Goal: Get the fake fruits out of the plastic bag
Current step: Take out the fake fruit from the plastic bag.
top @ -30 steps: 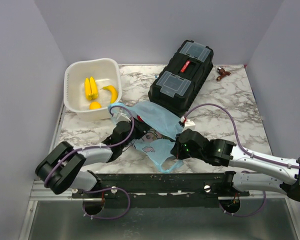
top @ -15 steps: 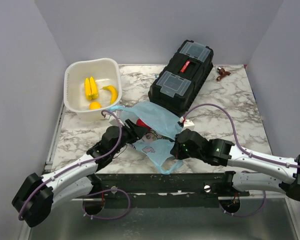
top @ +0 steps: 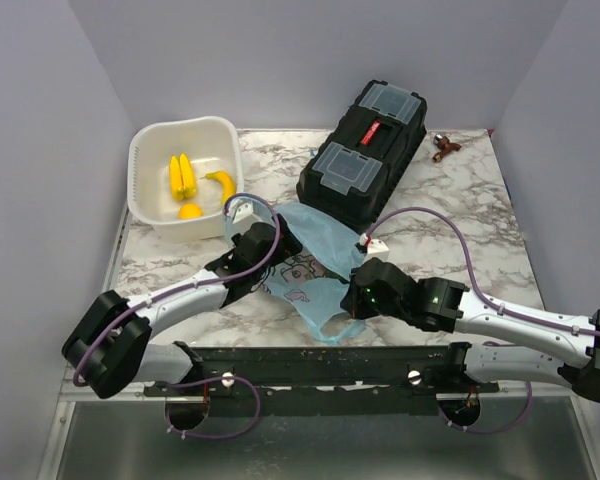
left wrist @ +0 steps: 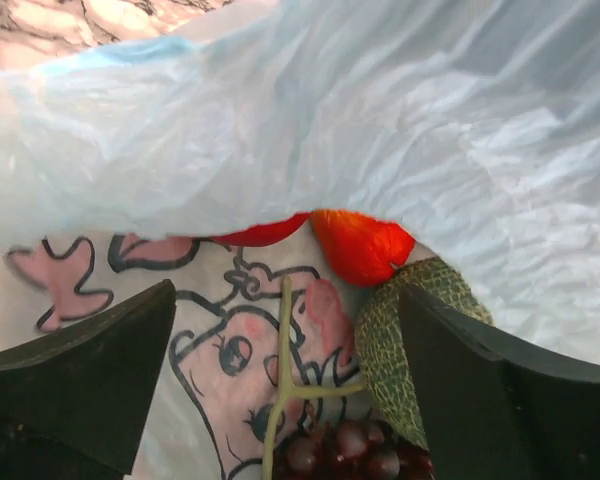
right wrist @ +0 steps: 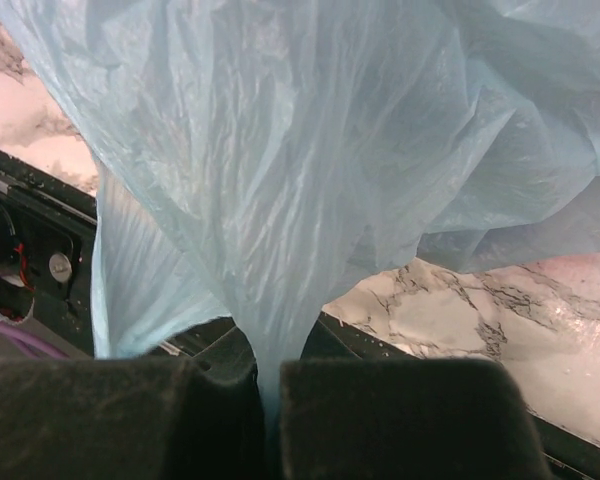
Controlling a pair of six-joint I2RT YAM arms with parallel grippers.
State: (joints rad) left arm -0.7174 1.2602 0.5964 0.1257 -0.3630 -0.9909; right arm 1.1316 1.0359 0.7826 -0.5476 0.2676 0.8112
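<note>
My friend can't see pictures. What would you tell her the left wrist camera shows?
The left gripper, jaws open, looks into a light-blue plastic bag with a pink cartoon print. Just inside, ahead of its black fingers, lie a small red fruit, a green netted fruit and a dark red grape bunch.

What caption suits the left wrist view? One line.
Open left claw at the mouth of the light-blue plastic bag, red fruit and grape bunch inside.

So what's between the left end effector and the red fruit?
The grape bunch and its green stem, lying on the printed plastic bag, in the left wrist view.
</note>
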